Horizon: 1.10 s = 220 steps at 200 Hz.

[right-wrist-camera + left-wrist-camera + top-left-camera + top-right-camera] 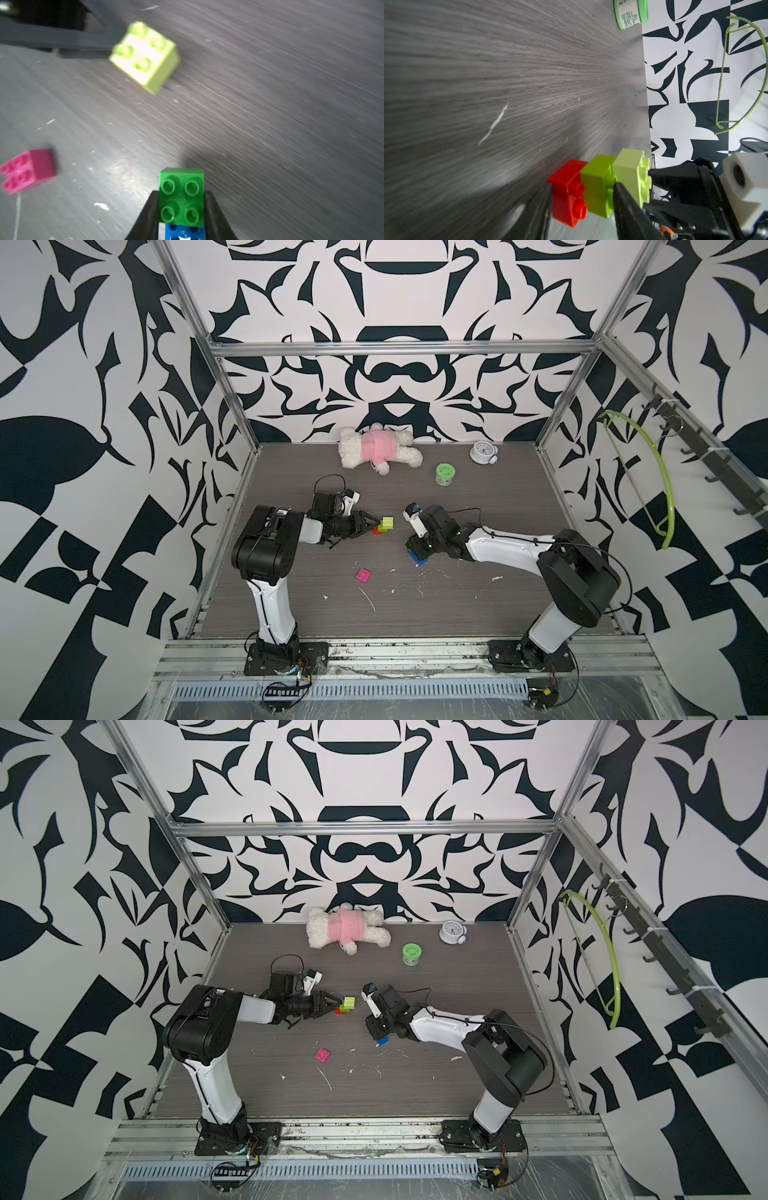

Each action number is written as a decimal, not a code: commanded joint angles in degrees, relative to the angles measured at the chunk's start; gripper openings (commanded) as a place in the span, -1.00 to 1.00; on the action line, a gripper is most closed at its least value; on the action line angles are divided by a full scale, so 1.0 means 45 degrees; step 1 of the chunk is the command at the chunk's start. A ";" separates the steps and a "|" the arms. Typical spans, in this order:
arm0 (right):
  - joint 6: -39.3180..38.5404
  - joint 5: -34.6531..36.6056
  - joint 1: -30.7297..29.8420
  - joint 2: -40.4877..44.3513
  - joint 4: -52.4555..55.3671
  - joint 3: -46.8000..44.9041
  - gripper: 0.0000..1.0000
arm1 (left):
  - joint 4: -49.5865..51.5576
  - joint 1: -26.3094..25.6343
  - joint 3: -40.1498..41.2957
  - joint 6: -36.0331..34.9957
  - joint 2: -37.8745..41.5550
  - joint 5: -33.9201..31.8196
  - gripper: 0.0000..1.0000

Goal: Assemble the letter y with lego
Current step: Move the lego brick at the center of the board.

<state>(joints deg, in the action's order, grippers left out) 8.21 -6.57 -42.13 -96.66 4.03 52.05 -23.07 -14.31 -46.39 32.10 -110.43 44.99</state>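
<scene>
A: Left side. Left fingers (629, 207) are closed on the stem: red brick (566, 187) lowest, then lime brick (596, 187), then pale yellow-green brick (629, 176) on top, studs up. The grip spans red and lime only. The stem is left of centre on the tabletop (457, 497). Its base is on or just above the surface; cannot tell which.

B: Noted. The three bricks are stepped, not flush, so each joint seems to hold on only part of its studs. Risk: a downward press on the pale top could lever a joint open.

A: Middle, nearer edge. Pink brick (364, 574) lies loose, well apart from both arms.

B: Both sets of fingers are occupied. Risk: one assembly has to be set down to fetch it, and could tip.

A: Right side. Right fingers (214, 212) are closed on the sides of the green brick (181, 197), which is seated on the blue bar (182, 232). They are held right of centre, low over the tabletop.

B: Judging by the wrist view, the bar hangs from the green brick's stud joint alone. Risk: pressing the bar onto the stem could pivot it or shed it. The arms are also near each other, so the wrists could clash on approach.
</scene>
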 commanded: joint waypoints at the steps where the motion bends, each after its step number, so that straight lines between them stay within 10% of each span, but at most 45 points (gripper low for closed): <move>1: -0.2222 -0.2712 -0.0226 -0.1426 0.2185 -0.0272 -1.00 | 0.2927 -0.0005 0.0631 -0.0338 -0.0981 -0.2185 0.02; 128: -0.6470 -0.3958 -0.0495 -0.3088 0.4689 0.3007 -1.00 | 0.2940 -0.0005 0.0641 -0.0366 -0.0914 -0.2182 0.02; 220: -0.6282 -0.2939 -0.0628 -0.1894 0.4535 0.3023 -0.03 | 0.2939 -0.0005 0.0622 -0.0355 -0.0985 -0.2185 0.02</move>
<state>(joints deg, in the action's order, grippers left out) -19.97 -22.00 -44.56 -107.28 18.31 67.24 -23.09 -14.31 -46.39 32.05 -110.43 45.01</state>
